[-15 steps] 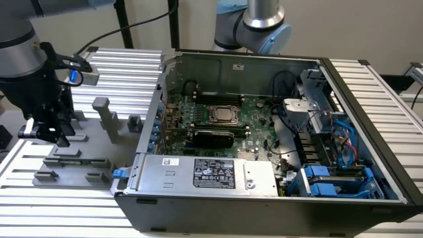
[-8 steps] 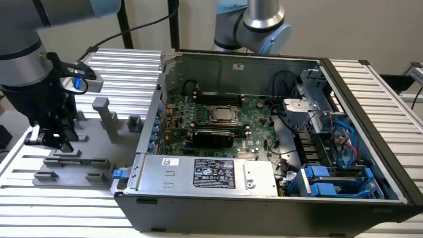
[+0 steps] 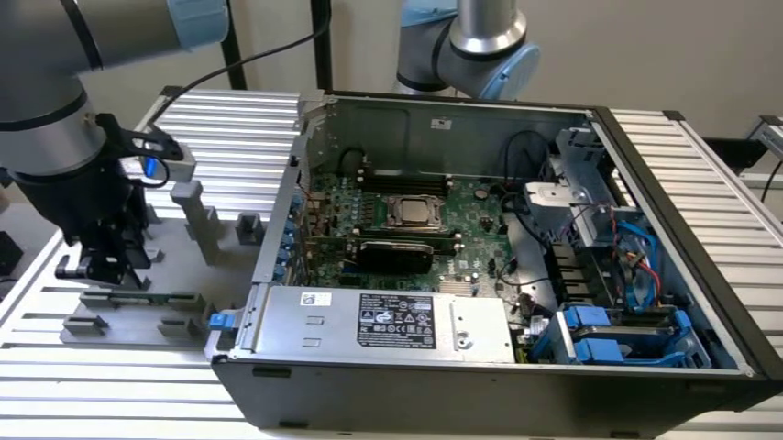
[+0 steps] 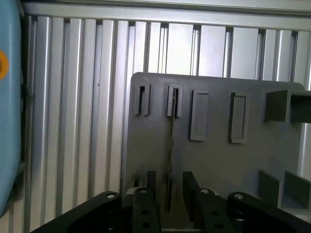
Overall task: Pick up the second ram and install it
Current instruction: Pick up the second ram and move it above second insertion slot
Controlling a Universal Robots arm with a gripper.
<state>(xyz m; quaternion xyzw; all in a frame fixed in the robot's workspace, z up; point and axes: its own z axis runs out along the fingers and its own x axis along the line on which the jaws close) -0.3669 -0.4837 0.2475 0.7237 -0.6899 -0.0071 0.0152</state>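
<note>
Straddles, with black two-finger gripper (image 4: 169, 177) spread wide and not pinching, the thin green ram stick (image 4: 170, 136) standing on edge in the grey plastic fixture plate (image 4: 214, 160). Cannot read the black label (image 3: 395, 323) on the silver power-supply box (image 3: 288, 325).

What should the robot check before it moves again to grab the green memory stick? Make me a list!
1. Gripper open: ok, its fingers stand apart.
2. Gripper lined up with the second ram: ok, the thin stick runs edge-on between the two fingers.
3. Ram seated in the grey fixture: ok, it stands in its holders.
4. Fingers gripping the ram: not ok, a gap shows on each side of it.
5. Computer case open: ok, the motherboard is uncovered.
6. Free slot for the ram on the motherboard: cannot tell.
</note>
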